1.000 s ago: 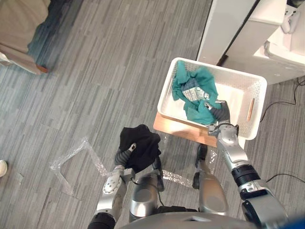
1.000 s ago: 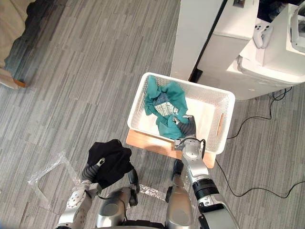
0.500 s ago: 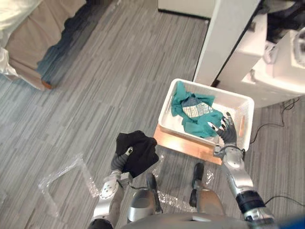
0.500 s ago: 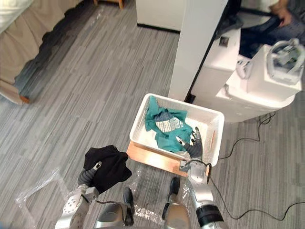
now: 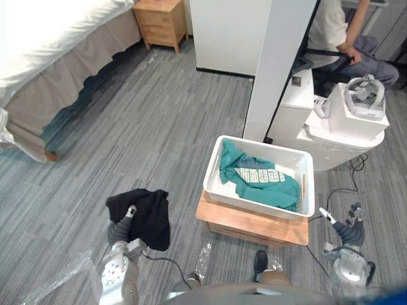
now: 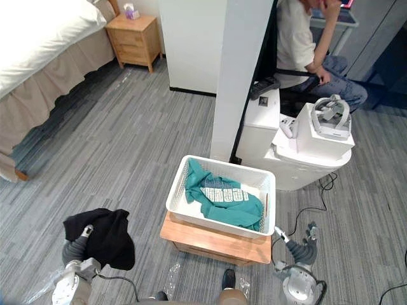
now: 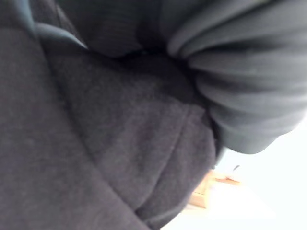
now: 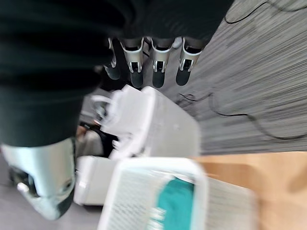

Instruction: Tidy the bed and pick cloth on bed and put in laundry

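Hold was on the left: the left robot hand (image 5: 122, 227) had a black cloth (image 5: 147, 215) bunched in its grip, thumb laid over the top, the bundle hanging clear of the floor (image 5: 127, 133). From that hand the white laundry basket (image 5: 253, 206) lay to the right and a little ahead, well apart, its near left corner being the closest part. The basket sat on a low wooden desk (image 5: 245, 223), filling the far side and leaving a bare strip along the near edge. Its long axis ran across the robot's front, left to right, so the carry looked like a sideways swing over the short left wall. A teal cloth (image 5: 262, 182) already lay inside, spread towards the middle and right end. The right robot hand (image 5: 346, 234) hung just off the desk's right edge, fingers (image 8: 158, 64) straight and spread, holding nothing; it was nearer the basket, but the cloth was not in it. The bed (image 5: 44, 60) stood far off to the left.
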